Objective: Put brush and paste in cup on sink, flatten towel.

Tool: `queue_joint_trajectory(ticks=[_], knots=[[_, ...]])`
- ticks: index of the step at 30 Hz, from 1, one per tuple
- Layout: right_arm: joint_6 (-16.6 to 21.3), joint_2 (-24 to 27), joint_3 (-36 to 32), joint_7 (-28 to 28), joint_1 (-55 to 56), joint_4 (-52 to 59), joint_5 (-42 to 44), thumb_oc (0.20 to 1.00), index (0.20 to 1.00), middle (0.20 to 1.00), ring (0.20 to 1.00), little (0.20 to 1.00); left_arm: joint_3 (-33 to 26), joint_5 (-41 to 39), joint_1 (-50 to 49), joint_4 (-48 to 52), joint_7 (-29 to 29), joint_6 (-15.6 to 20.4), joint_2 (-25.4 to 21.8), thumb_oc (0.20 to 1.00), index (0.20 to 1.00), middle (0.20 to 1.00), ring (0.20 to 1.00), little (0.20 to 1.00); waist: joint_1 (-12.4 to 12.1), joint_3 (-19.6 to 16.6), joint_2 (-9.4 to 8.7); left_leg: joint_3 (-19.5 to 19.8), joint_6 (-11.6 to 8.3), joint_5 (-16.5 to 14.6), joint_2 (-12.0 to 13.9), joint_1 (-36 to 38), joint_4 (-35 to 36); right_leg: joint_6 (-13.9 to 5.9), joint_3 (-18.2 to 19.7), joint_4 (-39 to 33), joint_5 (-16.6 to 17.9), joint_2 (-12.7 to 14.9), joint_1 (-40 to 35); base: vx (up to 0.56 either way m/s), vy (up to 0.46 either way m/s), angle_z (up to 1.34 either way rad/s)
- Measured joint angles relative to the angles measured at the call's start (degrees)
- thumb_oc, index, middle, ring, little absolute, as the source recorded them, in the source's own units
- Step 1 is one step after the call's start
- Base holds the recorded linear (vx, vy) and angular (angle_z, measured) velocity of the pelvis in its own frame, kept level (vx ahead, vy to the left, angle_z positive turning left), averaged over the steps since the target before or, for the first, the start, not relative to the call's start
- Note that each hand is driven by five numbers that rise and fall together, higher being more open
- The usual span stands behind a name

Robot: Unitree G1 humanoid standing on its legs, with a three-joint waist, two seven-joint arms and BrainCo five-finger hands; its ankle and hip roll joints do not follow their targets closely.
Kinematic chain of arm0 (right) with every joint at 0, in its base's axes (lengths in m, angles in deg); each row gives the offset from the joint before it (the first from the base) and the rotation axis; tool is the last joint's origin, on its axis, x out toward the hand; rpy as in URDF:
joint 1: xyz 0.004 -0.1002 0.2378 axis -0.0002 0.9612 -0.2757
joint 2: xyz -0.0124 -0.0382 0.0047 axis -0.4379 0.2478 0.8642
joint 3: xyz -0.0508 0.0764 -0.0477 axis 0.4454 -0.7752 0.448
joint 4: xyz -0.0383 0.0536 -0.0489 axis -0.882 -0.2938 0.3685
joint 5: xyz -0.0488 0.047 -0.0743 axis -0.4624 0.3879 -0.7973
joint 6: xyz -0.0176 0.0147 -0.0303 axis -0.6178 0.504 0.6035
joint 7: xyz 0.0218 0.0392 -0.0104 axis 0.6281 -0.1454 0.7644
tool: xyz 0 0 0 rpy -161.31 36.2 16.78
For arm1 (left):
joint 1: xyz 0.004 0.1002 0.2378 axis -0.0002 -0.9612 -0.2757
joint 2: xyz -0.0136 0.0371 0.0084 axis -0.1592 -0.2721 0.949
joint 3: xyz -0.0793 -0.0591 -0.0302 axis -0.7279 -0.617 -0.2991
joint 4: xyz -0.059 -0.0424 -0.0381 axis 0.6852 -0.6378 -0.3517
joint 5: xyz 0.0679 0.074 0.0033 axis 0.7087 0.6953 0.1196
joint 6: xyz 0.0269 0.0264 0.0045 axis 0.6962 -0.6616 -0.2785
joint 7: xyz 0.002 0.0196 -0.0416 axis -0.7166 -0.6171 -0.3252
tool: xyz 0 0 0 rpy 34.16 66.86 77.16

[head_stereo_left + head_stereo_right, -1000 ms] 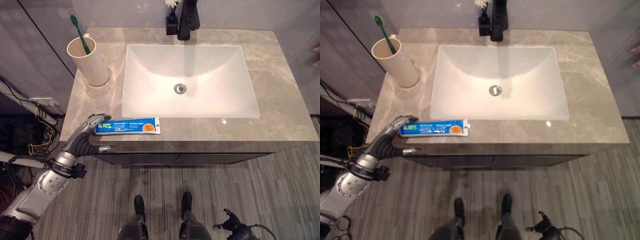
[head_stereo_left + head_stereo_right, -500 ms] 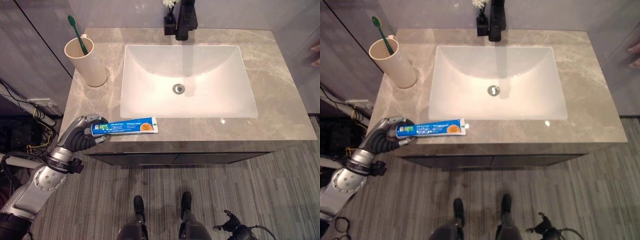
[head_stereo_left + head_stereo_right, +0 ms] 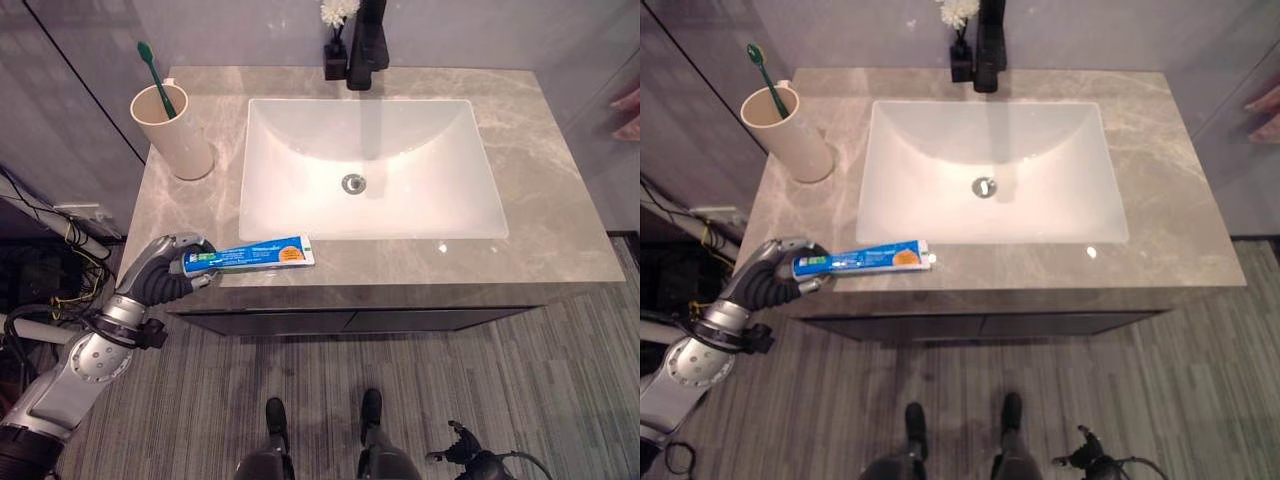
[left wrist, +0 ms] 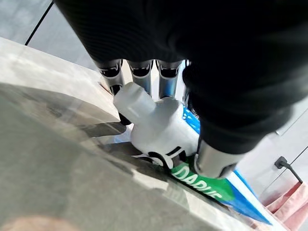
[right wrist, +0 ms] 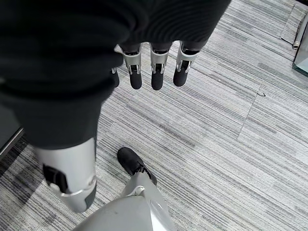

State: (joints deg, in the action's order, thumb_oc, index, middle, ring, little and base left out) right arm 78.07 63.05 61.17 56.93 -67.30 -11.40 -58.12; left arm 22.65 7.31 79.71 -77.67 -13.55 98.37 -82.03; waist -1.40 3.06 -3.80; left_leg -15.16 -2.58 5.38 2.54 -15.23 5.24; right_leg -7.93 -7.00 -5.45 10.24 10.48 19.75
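The left hand (image 3: 165,272) is being curled round the cap end of the toothpaste tube (image 3: 255,254), which is lying at the worktop's (image 3: 560,215) front edge, evidently for carrying to the cup (image 3: 174,130) where the toothbrush (image 3: 159,77) is already standing. The right hand (image 5: 153,67) is hanging relaxed, empty.

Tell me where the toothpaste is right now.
The toothpaste lies along the front edge of the counter, just in front of the basin, its cap end gripped by the left hand.
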Motion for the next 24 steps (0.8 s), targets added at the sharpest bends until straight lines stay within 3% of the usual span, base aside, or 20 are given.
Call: queue_joint_trajectory(ticks=[4, 5, 6, 9, 13, 19, 24], knots=[[0.0, 0.0, 0.0, 0.0, 0.8, -0.1, 0.0, 1.0, 1.0, 1.0, 1.0, 1.0, 0.6, 0.6, -0.1, -0.1, 0.0, 0.0, -0.4, 0.52, 0.52, 0.52, 0.52, 0.52, 0.0, -0.4, 0.62, -0.3, 0.01, 0.0, 0.0, -0.1, 0.0, -0.07, 0.2, 0.0, 0.1, 0.0, 0.1, 0.01, -0.007, -0.03], [0.0, 0.0, 0.0, 0.0, 0.9, -0.2, 0.0, 1.0, 1.0, 1.0, 1.0, 1.0, 0.7, 0.6, -0.1, -0.3, 0.0, 0.0, -0.4, 0.482, 0.482, 0.482, 0.482, 0.482, 0.0, -0.5, 0.79, -0.4, 0.0, 0.0, 0.1, 0.0, 0.0, -0.06, 0.2, 0.0, 0.1, -0.1, 0.1, 0.0, 0.0, 0.0], [0.0, 0.0, 0.0, 0.0, 0.9, -0.2, 0.0, 1.0, 1.0, 1.0, 1.0, 1.0, 0.7, 0.6, 0.0, -0.5, 0.0, 0.0, -0.5, 0.347, 0.347, 0.347, 0.347, 0.347, 0.1, -0.5, 0.88, -0.4, 0.0, 0.0, 0.1, 0.0, 0.0, -0.06, 0.3, 0.0, 0.1, -0.1, 0.1, 0.01, -0.008, -0.03], [0.2, 0.0, 0.0, 0.0, 0.9, -0.2, 0.0, 1.0, 1.0, 1.0, 1.0, 1.0, 1.5, 0.6, 0.3, -0.6, 0.0, 0.1, -0.5, 0.2, 0.2, 0.2, 0.2, 0.2, 0.4, -0.7, 1.18, -0.7, -0.02, 0.0, 0.3, 0.1, 0.0, -0.02, 0.5, 0.0, 0.1, -0.3, 0.2, 0.0, -0.009, -0.05], [0.2, 0.1, 0.0, 0.0, 1.1, -0.2, 0.0, 1.0, 1.0, 1.0, 1.0, 1.0, 3.4, 2.0, 1.7, -1.4, 0.0, 1.0, -1.3, 0.2, 0.2, 0.2, 0.2, 0.2, 0.5, -0.8, 1.34, -0.9, -0.19, 0.0, 0.6, 0.1, 0.0, 0.28, 0.6, 0.0, -0.2, -0.6, 0.3, 0.0, -0.005, -0.02], [0.6, 0.7, -0.3, 0.5, 2.0, -0.2, -0.1, 1.0, 1.0, 1.0, 1.0, 1.0, 7.4, 7.6, 4.5, -1.2, -0.3, 1.9, -10.1, 0.2, 0.2, 0.2, 0.2, 0.2, 0.6, -0.8, 2.08, -1.2, -0.45, -0.1, 0.7, -0.8, 0.0, 0.45, 0.6, 0.0, -0.1, -0.6, 1.5, -0.01, -0.005, -0.02], [1.1, 1.7, -0.4, 1.5, 2.5, -0.2, -0.2, 1.0, 1.0, 1.0, 1.0, 1.0, 11.2, 13.6, 8.5, -2.7, -3.4, 3.4, -12.5, 0.2, 0.2, 0.2, 0.2, 0.2, 0.4, -0.5, 3.02, -1.3, -0.36, 0.1, 0.6, -2.0, 0.0, 0.2, 0.8, 0.0, 0.3, -0.6, 2.8, -0.01, -0.002, 0.0]])
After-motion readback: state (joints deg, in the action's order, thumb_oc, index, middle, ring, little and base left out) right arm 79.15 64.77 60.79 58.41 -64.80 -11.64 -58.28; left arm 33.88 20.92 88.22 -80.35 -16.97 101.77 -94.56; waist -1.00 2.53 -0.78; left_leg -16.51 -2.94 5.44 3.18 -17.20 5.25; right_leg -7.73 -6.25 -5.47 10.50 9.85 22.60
